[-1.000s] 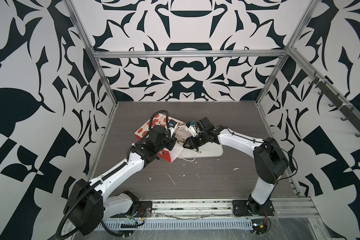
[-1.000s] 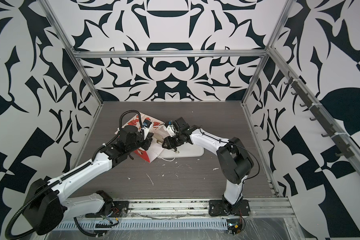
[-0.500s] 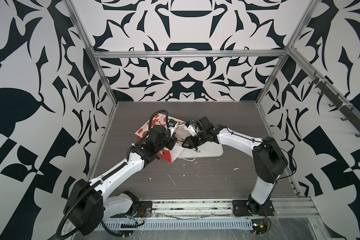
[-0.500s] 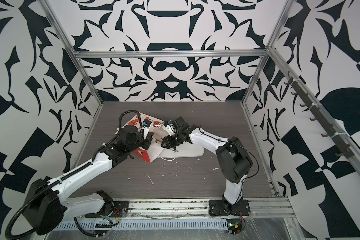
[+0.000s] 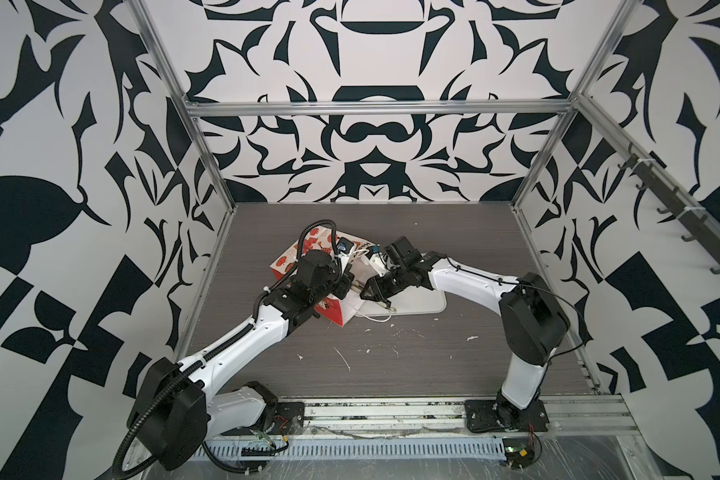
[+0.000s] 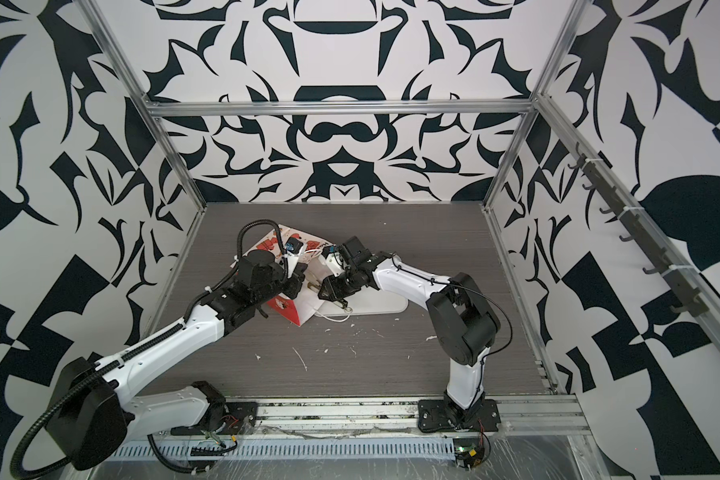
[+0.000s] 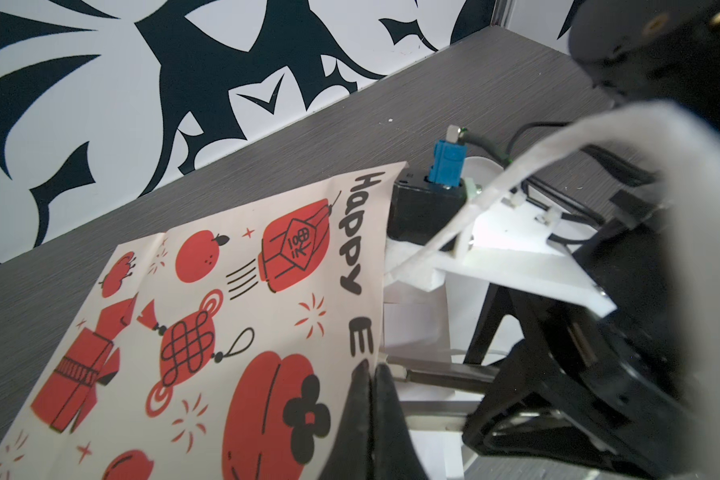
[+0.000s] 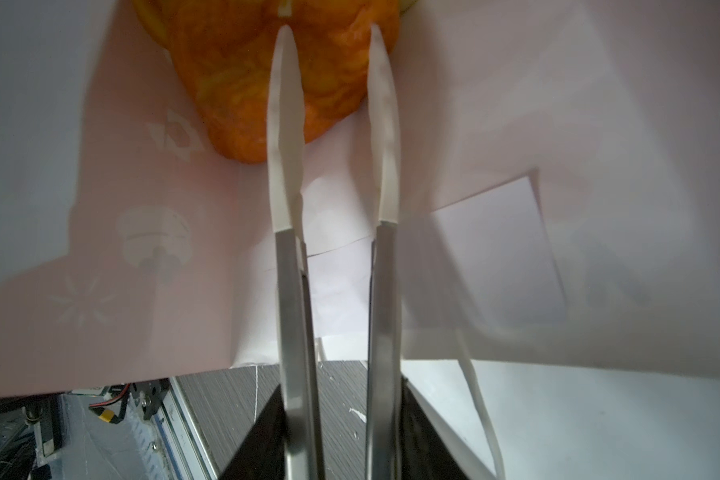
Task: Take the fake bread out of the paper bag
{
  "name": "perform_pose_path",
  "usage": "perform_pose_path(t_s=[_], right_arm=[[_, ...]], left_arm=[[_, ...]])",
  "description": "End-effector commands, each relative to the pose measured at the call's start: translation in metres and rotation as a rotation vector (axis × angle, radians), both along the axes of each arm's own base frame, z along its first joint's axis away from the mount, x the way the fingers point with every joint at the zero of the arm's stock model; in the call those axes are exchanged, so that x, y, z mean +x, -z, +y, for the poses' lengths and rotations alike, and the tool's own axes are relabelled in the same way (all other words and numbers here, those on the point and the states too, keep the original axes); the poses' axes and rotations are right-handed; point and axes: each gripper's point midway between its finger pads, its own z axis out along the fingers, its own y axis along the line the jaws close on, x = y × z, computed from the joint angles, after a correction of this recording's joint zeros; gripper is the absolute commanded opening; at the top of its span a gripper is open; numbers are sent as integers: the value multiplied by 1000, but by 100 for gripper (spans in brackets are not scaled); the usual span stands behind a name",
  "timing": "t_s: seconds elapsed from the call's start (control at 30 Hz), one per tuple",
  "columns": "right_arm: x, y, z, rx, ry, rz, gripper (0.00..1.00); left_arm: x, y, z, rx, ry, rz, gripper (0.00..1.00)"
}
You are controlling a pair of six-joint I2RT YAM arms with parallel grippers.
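Right gripper [image 8: 329, 31] sits deep inside the bag [image 8: 516, 124]. Its long fingers are apart with a clear gap between them, and the tips reach over the near side of an orange bread [image 8: 233, 75] at the far end of the bag. I cannot tell whether they press on it. On my other arm, the left gripper [image 7: 373, 370] has its black fingers together, pinched on the paper edge at the bag's mouth, which stands open. In both top views the bag lies on its side on the table [image 5: 391, 361], printed face up, with its mouth turned to the white tray [image 5: 425, 305] just beside it.
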Motion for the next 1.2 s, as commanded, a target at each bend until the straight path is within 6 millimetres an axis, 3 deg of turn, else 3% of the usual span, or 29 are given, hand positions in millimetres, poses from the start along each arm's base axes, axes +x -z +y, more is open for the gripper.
perform_pose_path(t_s=[0.0,0.23,0.37,0.53,0.77,0.9,1.03,1.17], right_arm=[[11,-26,14,62,-8,-63,37],[9,-24,12,58,-5,-65,21],[7,-26,8,54,1,-81,6],[2,-33,-5,35,17,-124,0],[-7,-42,-27,-20,30,-183,0],[-13,-47,-28,-15,11,-190,1],[-19,-41,-24,-35,-27,-201,23],[-20,-35,-24,-43,-39,-224,30]], left_arm=[[3,-31,-8,-66,22,-73,0],[2,-33,-3,-58,6,-85,0],[1,-31,0,-47,-2,-84,0],[-3,-32,3,-34,2,-81,0],[-5,-30,7,2,1,-79,0],[-3,-26,5,15,10,-72,0],[-3,-26,1,15,32,-68,0],[-4,-31,0,10,40,-73,0]])
